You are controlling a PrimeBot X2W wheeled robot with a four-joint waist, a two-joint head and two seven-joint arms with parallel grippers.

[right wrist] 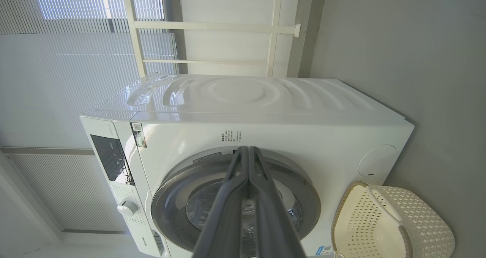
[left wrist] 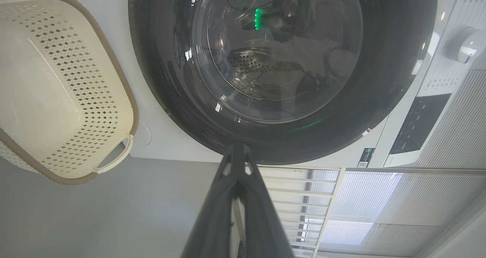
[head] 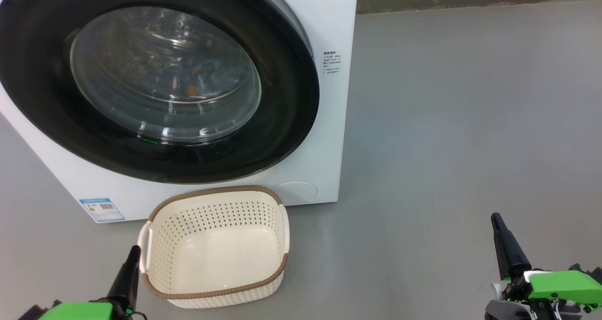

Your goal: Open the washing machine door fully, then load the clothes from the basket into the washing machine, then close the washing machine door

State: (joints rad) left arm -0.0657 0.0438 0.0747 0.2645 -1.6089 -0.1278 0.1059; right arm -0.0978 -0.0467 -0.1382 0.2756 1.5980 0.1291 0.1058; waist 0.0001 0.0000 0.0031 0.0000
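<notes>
Washing machine door (head: 141, 75) sits shut on the washing machine (head: 324, 19); clothes (head: 194, 89) show behind its glass, basket (head: 211, 216) stands empty on the floor just below. Left gripper (left wrist: 237, 148) and right gripper (right wrist: 248, 148) — jaws closed, holding nothing. Door looks rigid, ring glossy and likely slippery — hook its rim edge, not the glass.

The left end effector (head: 135, 251) is showing long matte-black fingers (head: 124, 277) that are tapering to a narrow tip, and behind them a bright green plastic shell (head: 77, 311) is covering its base. The right end effector (head: 495, 218) is showing the same black tapered build, with a glossy green shell (head: 566, 282) that is carrying a small white panel (head: 536, 276) above grey and black fittings (head: 510, 308). Seen close in both wrist views, the fingers are looking dark grey, with open triangular cut-outs running along their ribbed sides towards the tips.
</notes>
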